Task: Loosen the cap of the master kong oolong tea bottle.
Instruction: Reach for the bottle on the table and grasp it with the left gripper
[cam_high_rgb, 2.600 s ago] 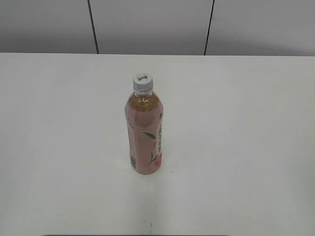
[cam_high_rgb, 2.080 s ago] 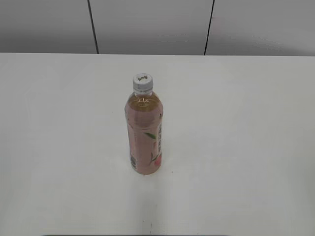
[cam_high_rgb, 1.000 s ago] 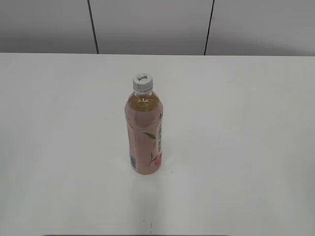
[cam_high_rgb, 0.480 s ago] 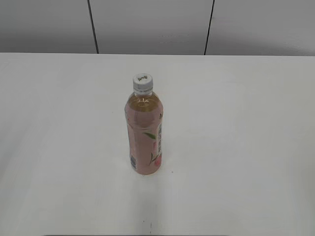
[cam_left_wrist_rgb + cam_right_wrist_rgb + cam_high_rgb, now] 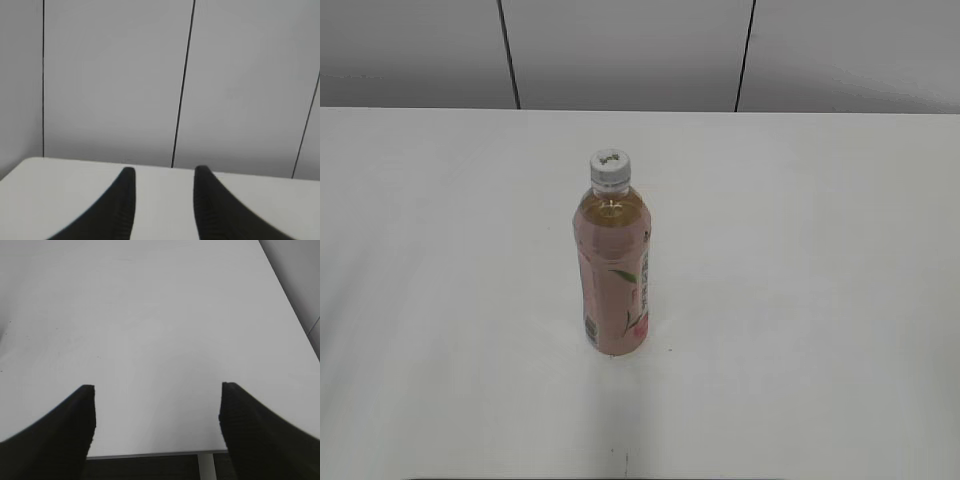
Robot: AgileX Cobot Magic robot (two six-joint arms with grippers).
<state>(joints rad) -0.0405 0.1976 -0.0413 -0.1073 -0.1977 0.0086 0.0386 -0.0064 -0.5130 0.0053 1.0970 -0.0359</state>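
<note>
Bottle (image 5: 612, 280) of oolong tea is standing upright mid-table (image 5: 800, 300), cap (image 5: 609, 168) on, no hand near it. Left hand (image 5: 164, 172) is hovering slightly parted; right hand (image 5: 156, 387) is gaping wide, both empty.

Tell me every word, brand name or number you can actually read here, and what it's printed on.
None can be read.
Bottle label: vertical text and a barcode patch, too small and blurred to read.
Cap: a tiny green mark on top, not legible.
Both wrist views: no writing.
</note>
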